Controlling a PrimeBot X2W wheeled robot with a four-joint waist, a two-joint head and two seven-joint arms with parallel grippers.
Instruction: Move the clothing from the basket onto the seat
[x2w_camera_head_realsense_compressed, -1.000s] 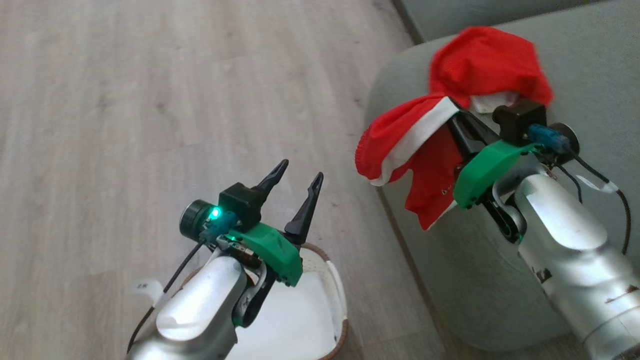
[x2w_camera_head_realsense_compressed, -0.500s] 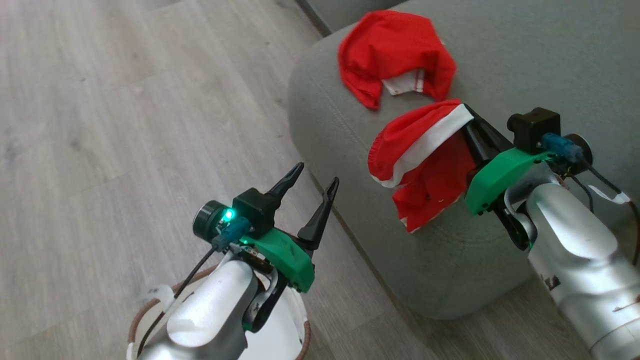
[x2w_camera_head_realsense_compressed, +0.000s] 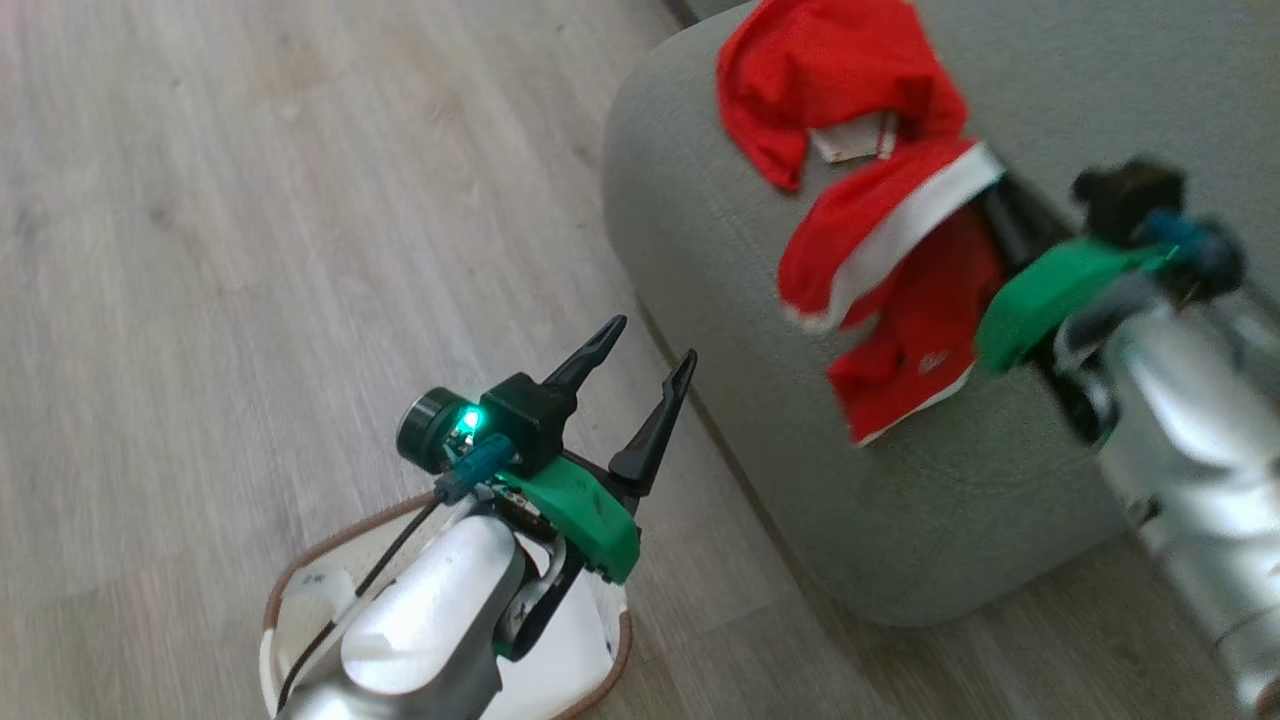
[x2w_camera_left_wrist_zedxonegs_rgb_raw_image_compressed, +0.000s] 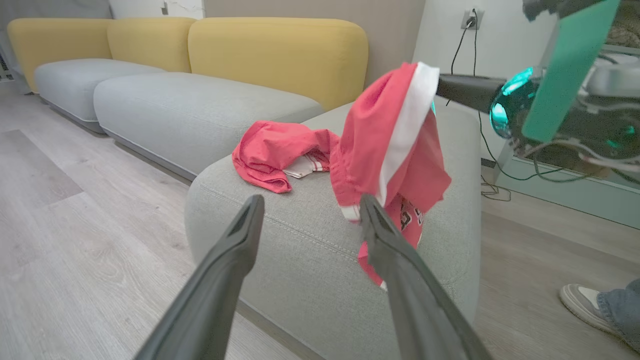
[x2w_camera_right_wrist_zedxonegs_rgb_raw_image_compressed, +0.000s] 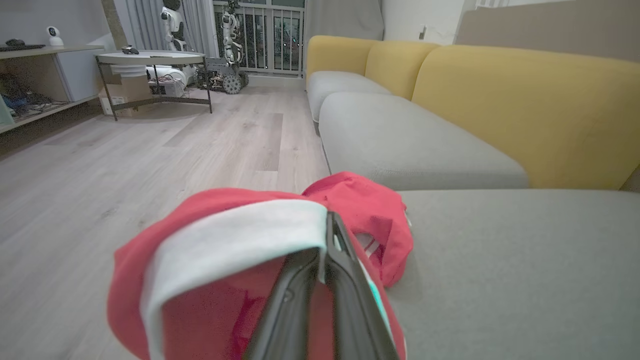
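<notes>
Right gripper (x2w_camera_right_wrist_zedxonegs_rgb_raw_image_compressed: 329, 225) pinches a thin red garment (x2w_camera_head_realsense_compressed: 880, 250) by its white band above the grey seat's (x2w_camera_head_realsense_compressed: 700, 200) rounded corner, beside a crumpled second garment (x2w_camera_head_realsense_compressed: 820, 70). Left gripper (x2w_camera_head_realsense_compressed: 650, 345), fingers apart, is near the cream basket (x2w_camera_head_realsense_compressed: 283, 588).

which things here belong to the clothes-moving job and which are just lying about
Job: hanging red garment, right tool gripping it, second red garment, seat, basket, open left tool.
Lying about: yellow sofa backs, round table, person's shoe, wall socket.

Grey-green seat (x2w_camera_head_realsense_compressed: 900, 530): 1 red garment (x2w_camera_head_realsense_compressed: 820, 70) on top. Wood floor (x2w_camera_head_realsense_compressed: 250, 200): basket (x2w_camera_head_realsense_compressed: 300, 612).
</notes>
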